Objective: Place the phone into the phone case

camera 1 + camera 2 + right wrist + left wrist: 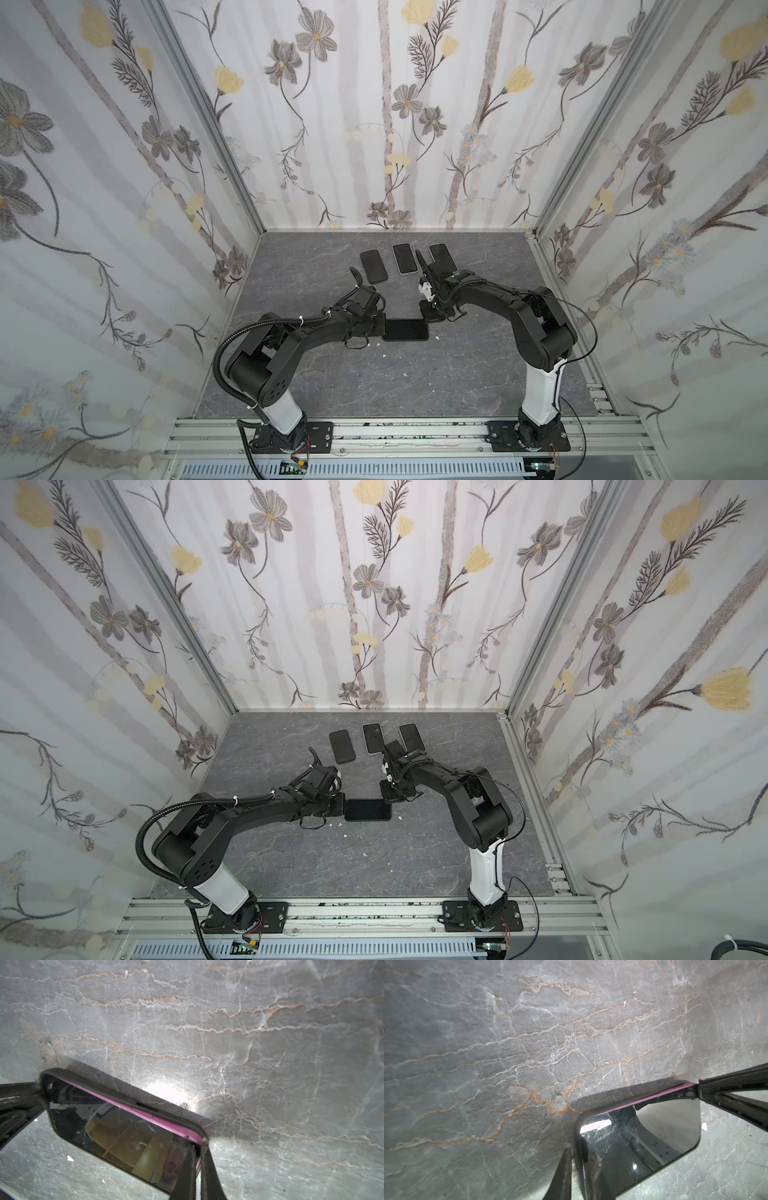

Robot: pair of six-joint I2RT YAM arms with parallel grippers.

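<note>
Two pincers are at the phone case (116,1098) rim: left pincer (577,1159) part open at short end, right pincer (198,1147) clenched at corner | pink phone (124,1136) is lodged inside, apparently half-seated, mid-tabletop (374,386) | risk: if rim is overpulled, grip is lost, handset is popped out.

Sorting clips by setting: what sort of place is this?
Probably a robot test cell: floral panels in an aluminium frame box in a marble-look tabletop, with left arm and right arm bolted to a rail.
</note>
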